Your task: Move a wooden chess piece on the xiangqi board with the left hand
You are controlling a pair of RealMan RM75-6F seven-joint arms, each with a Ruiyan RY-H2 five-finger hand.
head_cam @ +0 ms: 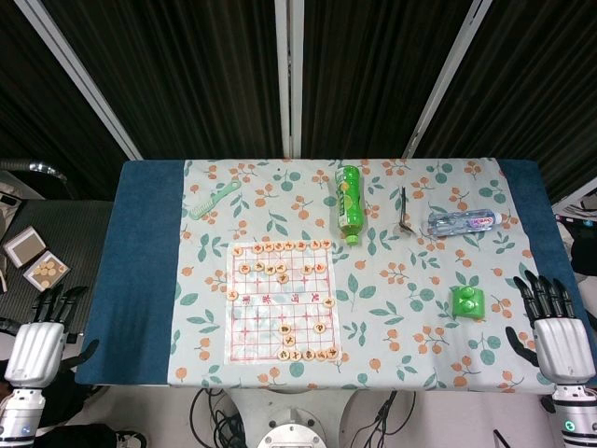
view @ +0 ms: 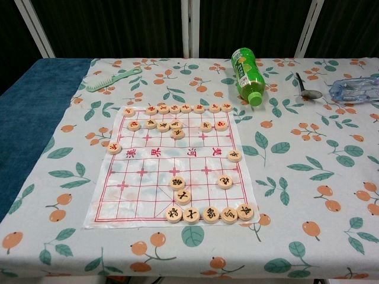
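A white xiangqi board (head_cam: 252, 317) (view: 148, 189) with red lines lies on the floral tablecloth, near the front middle of the table. Several round wooden pieces sit on it: a row along the far edge (view: 186, 109), a row along the near edge (view: 210, 214), and a few between, such as one (view: 177, 183) near the middle. My left hand (head_cam: 37, 341) hangs off the table's left front corner, fingers apart and holding nothing. My right hand (head_cam: 558, 329) hangs in the air at the right front edge, fingers spread and empty. The chest view shows neither hand.
A green bottle (head_cam: 349, 204) (view: 247, 75) lies behind the board. A light green comb (head_cam: 214, 201) (view: 113, 79) sits at the back left. A spoon (head_cam: 403, 213), a clear water bottle (head_cam: 462, 222) and a green toy block (head_cam: 467, 301) lie to the right.
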